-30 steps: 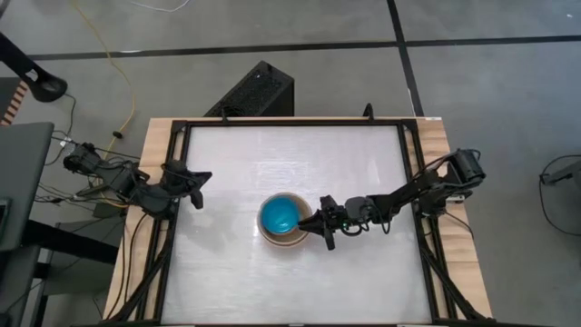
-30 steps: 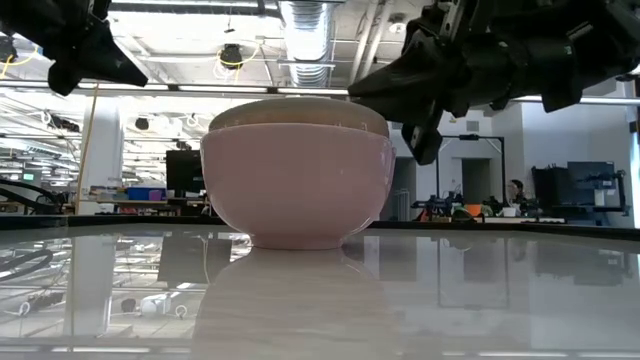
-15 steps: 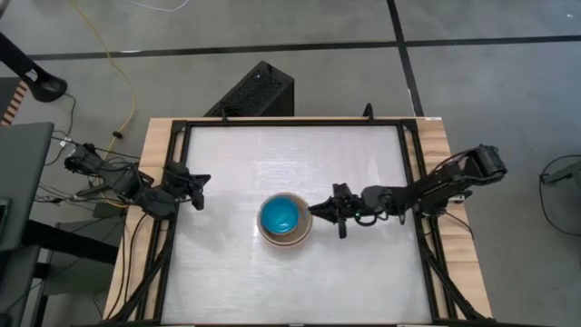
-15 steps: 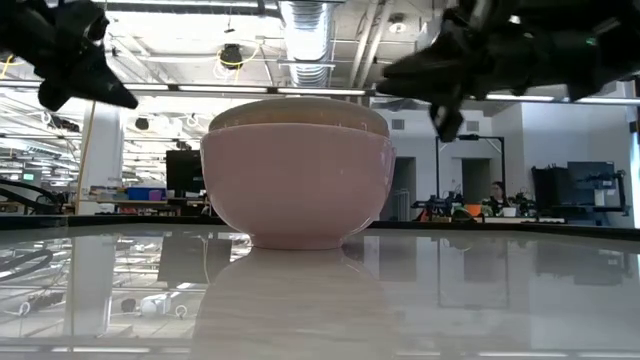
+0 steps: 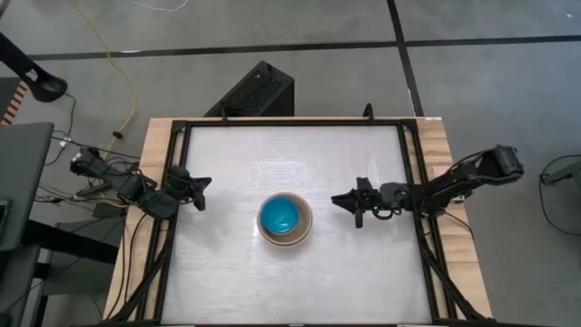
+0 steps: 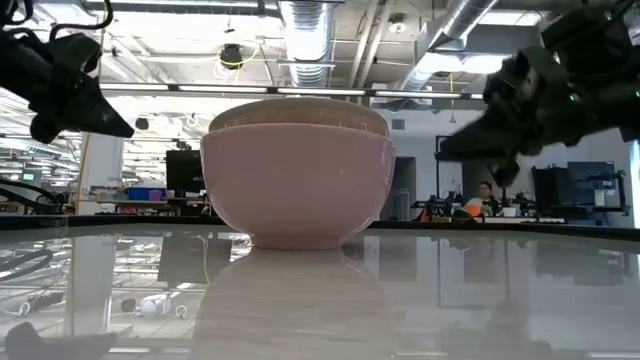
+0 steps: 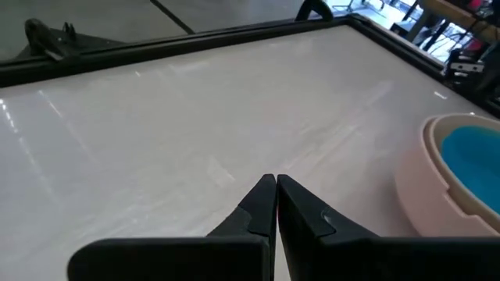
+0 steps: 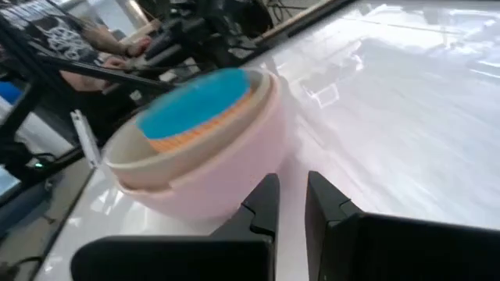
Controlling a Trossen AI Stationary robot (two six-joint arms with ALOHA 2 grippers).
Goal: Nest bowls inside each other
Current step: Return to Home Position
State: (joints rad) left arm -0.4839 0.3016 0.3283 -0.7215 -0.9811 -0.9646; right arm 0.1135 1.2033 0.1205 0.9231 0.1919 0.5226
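The bowls stand nested as one stack near the table's middle: a pink outer bowl resting on its base, a beige one inside it, and a blue one innermost. My right gripper hovers to the stack's right and points at it; its fingers stand a narrow gap apart with nothing between them. My left gripper is shut near the table's left edge, above the tabletop and clear of the bowls.
A black frame rail runs around the white tabletop. A black box sits on the floor beyond the far edge. Bare tabletop lies on all sides of the stack. A person's arm shows beyond the table.
My right gripper has drawn back from the rim of the bowl stack toward the table's right edge, staying roughly level. My left gripper has sunk lower near the left edge. The bowl stack has not moved.
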